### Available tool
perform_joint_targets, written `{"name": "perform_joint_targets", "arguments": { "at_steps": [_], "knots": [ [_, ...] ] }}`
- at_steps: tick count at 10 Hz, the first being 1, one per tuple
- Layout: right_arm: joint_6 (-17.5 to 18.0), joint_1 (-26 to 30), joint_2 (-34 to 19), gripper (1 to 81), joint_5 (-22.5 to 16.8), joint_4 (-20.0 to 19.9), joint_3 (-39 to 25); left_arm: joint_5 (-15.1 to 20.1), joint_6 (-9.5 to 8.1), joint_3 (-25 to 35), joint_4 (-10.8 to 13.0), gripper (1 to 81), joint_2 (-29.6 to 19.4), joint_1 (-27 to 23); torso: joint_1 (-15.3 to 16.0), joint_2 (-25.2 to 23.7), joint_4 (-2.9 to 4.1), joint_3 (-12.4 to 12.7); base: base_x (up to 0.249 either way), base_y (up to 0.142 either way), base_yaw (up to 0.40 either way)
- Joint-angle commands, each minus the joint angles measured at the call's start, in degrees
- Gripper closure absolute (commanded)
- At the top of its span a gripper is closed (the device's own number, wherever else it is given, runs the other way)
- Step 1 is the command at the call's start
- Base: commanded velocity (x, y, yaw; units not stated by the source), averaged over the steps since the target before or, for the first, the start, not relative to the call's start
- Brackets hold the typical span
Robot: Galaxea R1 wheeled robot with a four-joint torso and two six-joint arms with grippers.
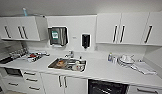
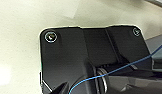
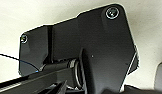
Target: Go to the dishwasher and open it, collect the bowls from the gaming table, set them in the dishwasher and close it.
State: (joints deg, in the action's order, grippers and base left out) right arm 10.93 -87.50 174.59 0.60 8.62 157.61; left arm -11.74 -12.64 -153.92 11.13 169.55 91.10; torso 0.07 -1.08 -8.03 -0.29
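I face a white kitchen counter (image 1: 104, 72) from close by. Under it at the lower right, the dishwasher (image 1: 107, 88) shows as a dark opening with faint rack lines inside. An orange thing (image 1: 60, 62) lies in the steel sink (image 1: 52, 66) among other dishes; I cannot tell whether it is a bowl. The gaming table is out of view. In both wrist views the robot's dark plate hangs over a pale floor.
White drawers (image 1: 30, 80) and cupboard doors (image 1: 63, 83) stand left of the dishwasher. A pile of white dishes (image 1: 125, 60) and a cloth (image 1: 143, 68) sit on the counter's right, clutter (image 1: 32, 57) on its left. Wall cupboards (image 1: 122, 28) and two dispensers (image 1: 58, 36) hang above.
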Motion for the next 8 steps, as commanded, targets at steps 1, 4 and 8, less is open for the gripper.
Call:
{"name": "perform_joint_targets", "arguments": {
  "at_steps": [1, 4, 8],
  "knots": [
    [-0.2, 3.3, 0.3, 1.0, -2.8, -0.3, -0.1, 2.7, 0.16, -1.2, 0.0, 1.0, 0.2, -3.2, 0.0, 0.0, 0.00, 0.0, 0.000, 0.000, 0.366],
    [-0.3, 3.7, 0.3, 1.0, -2.8, -0.2, 0.0, 2.7, 0.07, -1.7, 0.0, 1.0, 0.4, -3.9, 0.0, 0.0, 0.00, 0.0, 0.000, 0.000, 0.366],
    [-0.3, 3.8, 0.4, 1.0, -2.9, -0.2, 0.2, 2.8, 0.16, -1.8, 0.0, 1.0, 0.9, -3.9, 0.0, 0.0, 0.00, 0.0, 0.000, 0.000, 0.367]
  ]
}}
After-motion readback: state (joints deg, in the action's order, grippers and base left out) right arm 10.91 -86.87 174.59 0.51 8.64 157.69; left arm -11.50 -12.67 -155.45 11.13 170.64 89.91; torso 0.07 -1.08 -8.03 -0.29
